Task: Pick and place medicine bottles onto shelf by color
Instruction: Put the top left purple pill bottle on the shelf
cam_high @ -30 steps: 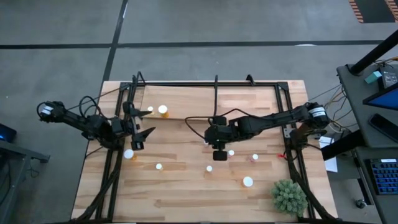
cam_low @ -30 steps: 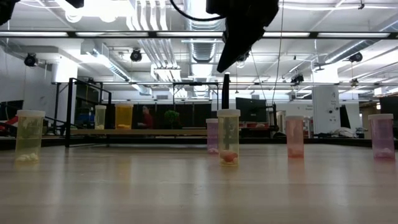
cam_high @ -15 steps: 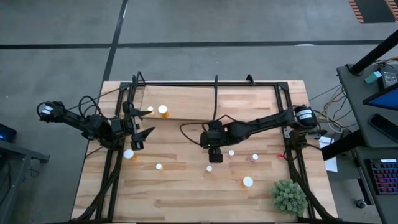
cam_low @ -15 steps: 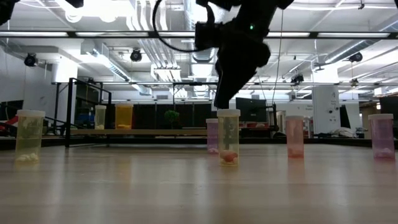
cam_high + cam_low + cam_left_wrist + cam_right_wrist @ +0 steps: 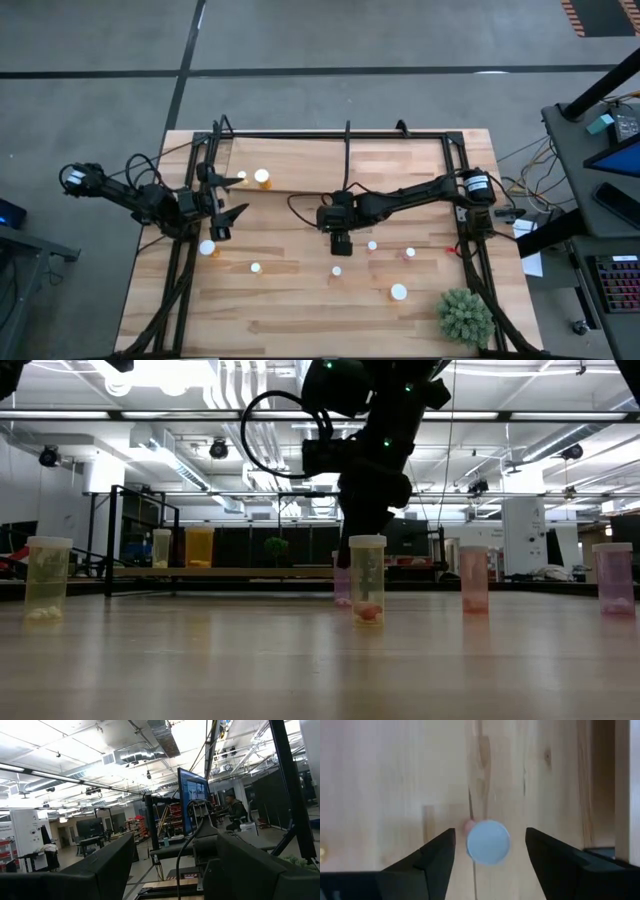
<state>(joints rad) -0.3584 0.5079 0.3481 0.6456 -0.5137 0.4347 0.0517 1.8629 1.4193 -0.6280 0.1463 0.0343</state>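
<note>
My right gripper (image 5: 342, 243) points down, open, over the middle of the table. In the right wrist view (image 5: 490, 834) its fingers stand on either side of a pinkish bottle's white cap (image 5: 488, 842) without touching it. In the low view the gripper (image 5: 362, 532) hangs just above that pinkish bottle (image 5: 341, 580), which stands behind a yellow one (image 5: 367, 580). Two bottles (image 5: 261, 177) stand on the pale shelf (image 5: 400, 160) at the back left. My left gripper (image 5: 225, 222) waits open at the table's left, pointing level (image 5: 175, 855).
More white-capped bottles stand on the table: (image 5: 207, 248), (image 5: 255, 268), (image 5: 337, 270), (image 5: 372, 245), (image 5: 410, 252), (image 5: 399, 292). A green spiky plant (image 5: 465, 315) sits at the near right corner. The shelf's black post (image 5: 347, 150) rises at the back middle.
My right gripper has gone a little toward the table's left edge and come down, and now hangs close above the pinkish bottle. The bottles have not moved.
</note>
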